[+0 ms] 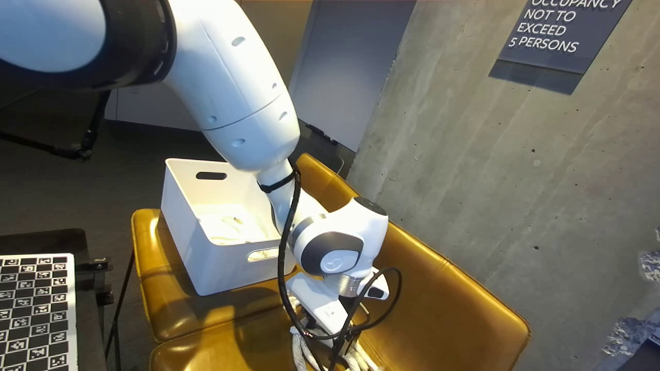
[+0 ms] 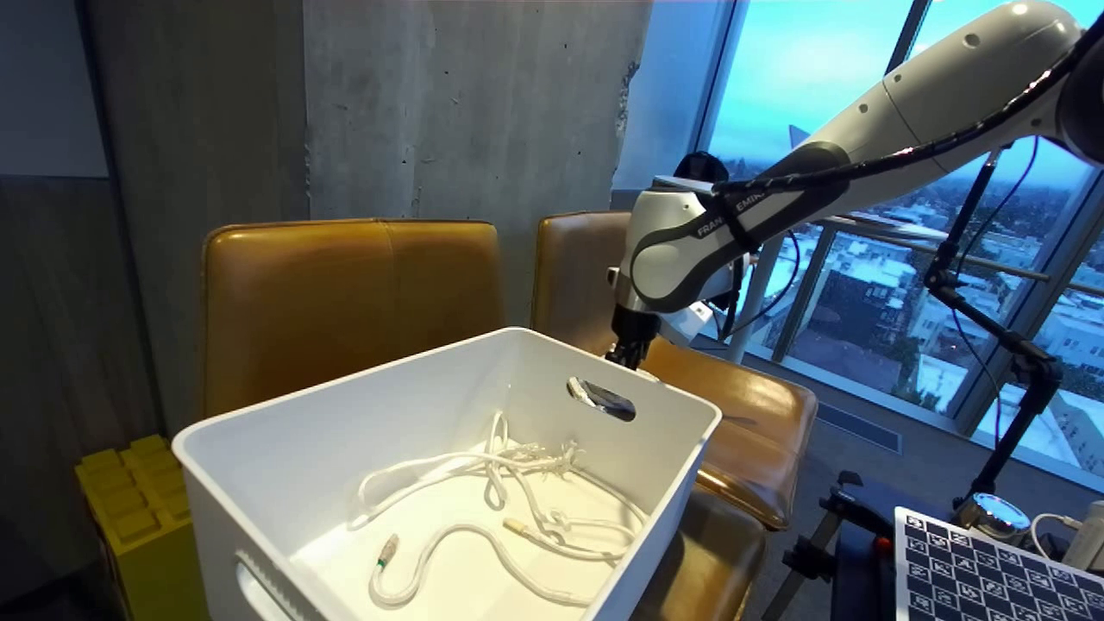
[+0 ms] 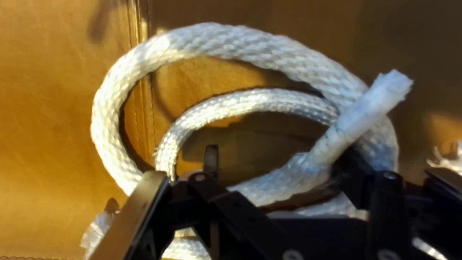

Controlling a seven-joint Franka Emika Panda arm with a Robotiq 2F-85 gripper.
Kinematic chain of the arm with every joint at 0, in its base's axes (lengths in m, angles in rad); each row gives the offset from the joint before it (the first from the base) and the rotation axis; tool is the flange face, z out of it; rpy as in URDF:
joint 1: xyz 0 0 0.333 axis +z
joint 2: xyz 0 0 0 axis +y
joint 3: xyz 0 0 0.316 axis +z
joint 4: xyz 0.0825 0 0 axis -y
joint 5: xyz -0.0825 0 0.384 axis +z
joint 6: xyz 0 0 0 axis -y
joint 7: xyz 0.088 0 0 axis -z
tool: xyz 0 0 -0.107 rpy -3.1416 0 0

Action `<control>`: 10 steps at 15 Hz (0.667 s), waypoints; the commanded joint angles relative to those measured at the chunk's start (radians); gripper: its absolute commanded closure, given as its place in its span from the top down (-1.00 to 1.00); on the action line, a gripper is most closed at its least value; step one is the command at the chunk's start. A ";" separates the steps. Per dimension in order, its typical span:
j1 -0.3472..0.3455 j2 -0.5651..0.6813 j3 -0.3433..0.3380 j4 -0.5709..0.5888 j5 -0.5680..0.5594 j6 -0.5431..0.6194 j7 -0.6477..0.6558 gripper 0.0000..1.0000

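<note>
Well, tan leather (image 3: 47, 119) spreads across the left of my wrist view, with a frayed white end (image 3: 94, 231) low down against it. Next, a thick white rope (image 3: 104, 119) curls in a broad loop, with a narrower arc (image 3: 231, 103) nested inside it. Then comes my gripper (image 3: 283, 168), standing wide: its 2 dark fingers (image 3: 211, 159) are well apart, and a length of rope crosses the gap between them (whether I touch it, I cannot tell). That length finishes in a pale, smooth tip (image 3: 364, 112) lying over the loop's right side. At the right edge, frayed strands (image 3: 447, 160) show.

From the left in an exterior view, I see a checkered board (image 1: 36, 314), then a white box (image 1: 180, 226) standing on a tan chair seat (image 1: 149, 242). Beside the box, my arm (image 1: 242, 87) bends low to the next seat (image 1: 227, 348), where the white rope lies bunched beneath and around my gripper. Farther right rises a concrete wall (image 1: 490, 206) bearing a sign (image 1: 562, 31) that reads "5 PERSONS" at its foot. In an exterior view, too, a yellow studded block (image 2: 142, 509) sits left of the box, and pale cords (image 2: 466, 529) lie loosely inside it.
</note>
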 commanded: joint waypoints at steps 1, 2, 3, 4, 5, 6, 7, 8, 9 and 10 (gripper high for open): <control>0.010 0.021 -0.013 0.026 -0.018 -0.029 0.037 0.35; 0.010 0.021 -0.013 0.028 -0.017 -0.029 0.041 0.09; 0.009 0.021 -0.013 0.028 -0.017 -0.029 0.042 0.07; 0.010 0.020 -0.014 0.024 -0.018 -0.026 0.044 -0.10; 0.010 0.019 -0.014 0.019 -0.019 -0.022 0.044 -0.24; 0.012 0.017 -0.015 0.013 -0.020 -0.019 0.045 -0.39; 0.013 0.015 -0.015 0.009 -0.021 -0.017 0.045 -0.56; 0.015 0.013 -0.016 0.006 -0.022 -0.016 0.045 -0.69; 0.018 0.008 -0.017 0.003 -0.024 -0.016 0.046 -0.86; 0.023 0.002 -0.018 0.000 -0.027 -0.017 0.048 -0.97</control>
